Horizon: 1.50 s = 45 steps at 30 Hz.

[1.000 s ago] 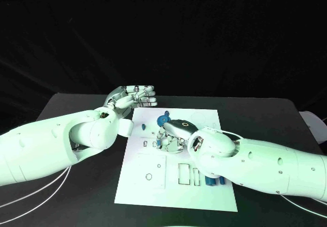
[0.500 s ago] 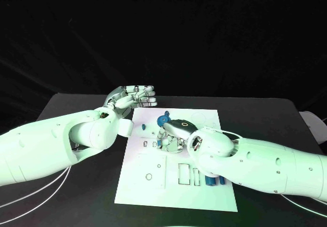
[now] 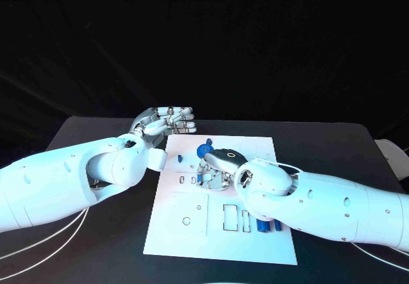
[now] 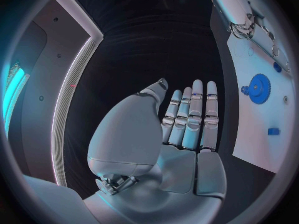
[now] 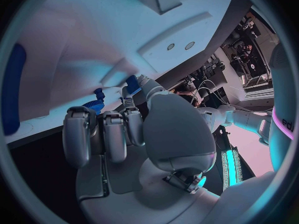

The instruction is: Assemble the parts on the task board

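- Little change is seen over the last second: the right silver hand (image 3: 215, 171) is kept low over the middle of the white rectangular task board (image 3: 192, 228), suggesting fine seating work.
- A small blue part (image 5: 132, 84) is pinched at its fingertips; the blue gear (image 3: 205, 149) lies just beyond.
- The left silver hand (image 3: 164, 123) is held empty, fingers extended, at the board's far-left corner.

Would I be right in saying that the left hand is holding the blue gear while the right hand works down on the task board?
Not quite: the left hand holds nothing. In the left wrist view its fingers are bare and the blue gear lies apart from it on the task board. The right hand is indeed down on the board.
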Tool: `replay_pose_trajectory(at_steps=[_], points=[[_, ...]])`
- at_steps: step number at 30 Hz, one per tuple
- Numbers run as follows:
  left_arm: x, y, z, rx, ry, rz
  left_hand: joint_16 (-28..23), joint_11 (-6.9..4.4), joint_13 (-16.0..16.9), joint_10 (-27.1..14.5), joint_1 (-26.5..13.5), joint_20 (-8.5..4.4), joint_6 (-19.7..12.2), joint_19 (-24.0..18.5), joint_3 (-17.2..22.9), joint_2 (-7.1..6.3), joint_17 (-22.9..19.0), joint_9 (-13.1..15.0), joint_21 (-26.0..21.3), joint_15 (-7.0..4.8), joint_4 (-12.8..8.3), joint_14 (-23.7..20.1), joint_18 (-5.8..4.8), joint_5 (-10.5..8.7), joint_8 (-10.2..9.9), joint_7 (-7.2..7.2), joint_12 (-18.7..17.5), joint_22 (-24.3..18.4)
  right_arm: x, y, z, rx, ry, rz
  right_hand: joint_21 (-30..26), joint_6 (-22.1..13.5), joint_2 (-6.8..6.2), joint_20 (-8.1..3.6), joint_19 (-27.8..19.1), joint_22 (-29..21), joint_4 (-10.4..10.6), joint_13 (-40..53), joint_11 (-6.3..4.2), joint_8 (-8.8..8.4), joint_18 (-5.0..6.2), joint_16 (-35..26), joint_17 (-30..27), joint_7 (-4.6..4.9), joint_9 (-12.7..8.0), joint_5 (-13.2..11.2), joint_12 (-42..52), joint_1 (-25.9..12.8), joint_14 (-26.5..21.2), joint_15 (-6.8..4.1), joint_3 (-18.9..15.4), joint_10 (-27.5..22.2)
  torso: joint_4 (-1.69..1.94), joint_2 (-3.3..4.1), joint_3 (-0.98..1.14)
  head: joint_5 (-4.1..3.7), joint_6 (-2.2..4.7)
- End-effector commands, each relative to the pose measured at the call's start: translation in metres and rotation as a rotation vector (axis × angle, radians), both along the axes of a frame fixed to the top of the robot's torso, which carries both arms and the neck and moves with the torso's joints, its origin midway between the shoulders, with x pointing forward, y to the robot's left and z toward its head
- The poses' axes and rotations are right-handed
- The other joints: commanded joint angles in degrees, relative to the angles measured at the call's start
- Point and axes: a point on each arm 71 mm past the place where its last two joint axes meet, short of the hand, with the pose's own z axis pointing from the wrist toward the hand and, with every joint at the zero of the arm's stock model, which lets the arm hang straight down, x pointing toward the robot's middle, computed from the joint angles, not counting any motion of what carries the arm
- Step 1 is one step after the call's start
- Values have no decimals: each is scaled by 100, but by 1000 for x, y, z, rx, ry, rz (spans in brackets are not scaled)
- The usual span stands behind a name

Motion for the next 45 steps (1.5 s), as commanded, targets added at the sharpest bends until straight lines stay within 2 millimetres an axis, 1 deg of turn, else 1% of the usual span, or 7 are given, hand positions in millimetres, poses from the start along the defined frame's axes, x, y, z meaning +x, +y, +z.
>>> replay_pose_trajectory(at_steps=[1,18,26,32,34,38,45], points=[[0,-2,1,-10,-7,-18,-36,16,-3,23,48,42,33,-14,9,31,7,1,-29,29,-37,18,79,-30,-28,9,-27,-9,0,-1,-5,-41,7,-3,-41,-50,-46,0,-53,692,13,456,-1,-34,-50,-26,1198,7,-13,-1,-31,-48,546,16,-33,-51,2,0,1,-5,-1],[0,-1,1,-9,-6,-17,-51,14,-2,37,49,42,45,-11,18,35,14,2,-31,27,-45,25,79,-33,-33,8,-35,-15,-1,0,-1,-10,-19,-5,-159,-303,-233,69,-124,610,181,332,87,-158,-22,-45,1160,99,-60,22,-163,-314,536,92,-333,-187,-1,1,2,-7,11],[0,-1,1,-9,-5,-17,-51,14,-2,37,49,42,45,-11,18,35,14,2,-31,27,-45,25,79,-33,-33,8,-35,-15,-2,-1,1,19,-39,-11,-276,-553,-322,131,-195,532,373,193,162,-253,5,-58,1136,178,-100,-40,-300,-430,529,158,-732,-351,1,2,4,-9,21],[2,2,-1,13,11,-25,-53,10,2,63,35,40,56,1,13,26,24,3,-28,22,-43,48,81,-36,-36,9,-34,-17,-7,-8,13,149,-106,-15,-321,-736,-323,180,-211,516,589,169,219,-273,13,-70,1111,238,-158,-42,-308,-287,523,207,-1115,-390,-5,-9,11,-9,45],[2,3,-3,33,18,-41,-17,-29,32,237,-15,22,93,65,-2,17,59,7,4,-16,-19,155,87,-40,-34,-7,34,-10,-9,-13,17,204,-113,-2,-343,-746,-290,184,-223,501,609,163,222,-263,19,-83,1085,241,-165,7,-310,-217,516,210,-1138,-395,-3,-14,10,-10,44],[5,6,-7,123,26,-90,181,-164,103,689,-125,-74,250,324,-43,-13,196,28,148,-169,54,547,92,-43,7,-86,199,38,-10,-27,30,321,-72,37,-524,-766,-103,193,-343,361,573,145,224,-236,66,-130,991,250,-184,133,-323,26,490,215,-1091,-417,-3,-43,5,-16,61],[11,16,-18,469,21,-155,1280,-483,342,1432,-395,-529,639,1254,-242,-103,914,94,781,-561,282,1685,86,-53,145,-342,559,313,-1,-73,59,462,86,-11,-837,-551,41,166,-542,128,503,27,172,-49,141,-278,721,184,-148,248,-438,192,416,172,-1095,-536,-10,-142,10,-12,28]])
